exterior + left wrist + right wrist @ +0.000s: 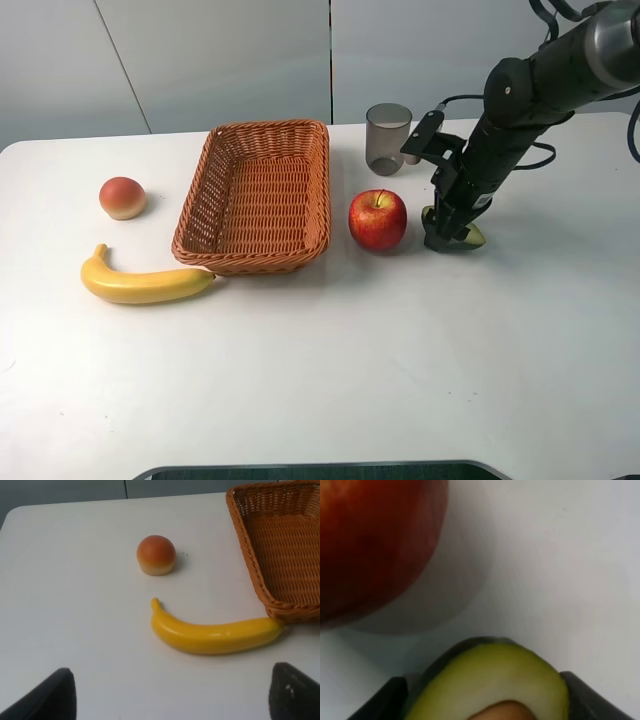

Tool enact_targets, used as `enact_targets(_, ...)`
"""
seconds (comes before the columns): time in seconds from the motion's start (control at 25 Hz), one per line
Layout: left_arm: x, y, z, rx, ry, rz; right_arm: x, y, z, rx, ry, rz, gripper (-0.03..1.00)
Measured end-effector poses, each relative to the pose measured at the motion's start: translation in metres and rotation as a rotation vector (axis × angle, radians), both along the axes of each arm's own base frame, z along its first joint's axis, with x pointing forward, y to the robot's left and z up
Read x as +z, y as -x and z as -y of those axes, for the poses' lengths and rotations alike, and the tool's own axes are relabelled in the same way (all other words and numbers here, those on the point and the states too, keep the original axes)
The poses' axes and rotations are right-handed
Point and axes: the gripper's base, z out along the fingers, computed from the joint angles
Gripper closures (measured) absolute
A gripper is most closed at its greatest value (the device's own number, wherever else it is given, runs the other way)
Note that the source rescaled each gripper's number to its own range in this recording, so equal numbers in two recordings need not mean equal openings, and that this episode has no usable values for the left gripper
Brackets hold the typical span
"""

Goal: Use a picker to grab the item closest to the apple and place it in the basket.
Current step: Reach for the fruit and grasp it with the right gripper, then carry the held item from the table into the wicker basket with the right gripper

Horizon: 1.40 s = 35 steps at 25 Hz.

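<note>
- Table (pixel 350 380): white, and it fills most of the exterior high view.
- Apple (pixel 377 219): red, upright with the stem up, just right of centre in the frame. It sits close beside the basket's right wall without touching it.
- Avocado half (pixel 472 238): right of the apple at centre right, lying on the table. Only a small green edge shows there, behind the arm. In the right wrist view its pale green cut face and the edge of the brown pit are plain, with the apple's red flank near it.
- Right gripper (pixel 447 238): lowered onto the avocado half from an arm entering at the upper right. Its dark fingers (pixel 587 697) sit tight against both sides of the fruit, grasping it, and the fruit is not raised off the surface.
- Basket (pixel 325 190): brown wicker, rectangular, upper centre of the frame, with nothing seen inside.
- Cup (pixel 388 138): grey and translucent, upright behind the apple at upper centre right.
- Banana (pixel 145 284): yellow, lower left of the basket, with its blunt end touching the basket's near corner.
- Peach (pixel 122 197): orange-red and round (identity by colour only), at the left of the frame above the banana and apart from it.
- Left gripper (pixel 170 700): fingers spread wide and released, holding nothing. It is seen only in its own wrist view, which looks over the banana and peach.
</note>
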Motion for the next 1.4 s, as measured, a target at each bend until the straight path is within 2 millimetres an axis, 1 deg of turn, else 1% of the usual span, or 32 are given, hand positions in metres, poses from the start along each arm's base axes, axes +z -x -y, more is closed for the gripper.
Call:
enact_targets(0.28,0.000,0.000,0.000,0.000,0.000,0.000,0.000,0.000,0.000,0.004,0.003,-0.004,0.94)
enact_targets(0.36,0.000,0.000,0.000,0.000,0.000,0.001,0.006,0.002,0.001,0.015,0.010,-0.003,0.94)
enact_targets(0.4,0.000,0.000,0.000,0.000,0.000,0.000,0.012,0.002,0.002,0.019,0.012,0.004,0.94)
enact_targets(0.6,0.000,0.000,0.000,0.000,0.000,0.000,0.060,0.009,0.004,-0.038,-0.017,0.057,0.94)
enact_targets(0.68,0.000,0.000,0.000,0.000,0.000,0.000,0.078,0.013,0.005,-0.091,-0.026,0.055,0.94)
enact_targets(0.76,0.000,0.000,0.000,0.000,0.000,0.000,0.095,0.016,0.000,-0.155,-0.048,0.065,0.94)
enact_targets(0.84,0.000,0.000,0.000,0.000,0.000,0.000,0.110,0.019,-0.009,-0.231,-0.077,0.066,0.94)
enact_targets(0.96,0.000,0.000,0.000,0.000,0.000,0.000,0.127,0.020,-0.029,-0.312,-0.109,0.061,0.94)
enact_targets(1.12,0.000,0.000,0.000,0.000,0.000,0.000,0.151,0.023,-0.063,-0.351,-0.124,0.082,0.94)
enact_targets(1.24,0.000,0.000,0.000,0.000,0.000,0.000,0.162,0.022,-0.089,-0.371,-0.167,0.100,0.94)
enact_targets(1.4,0.000,0.000,0.000,0.000,0.000,0.000,0.158,0.013,-0.122,-0.381,-0.200,0.103,0.94)
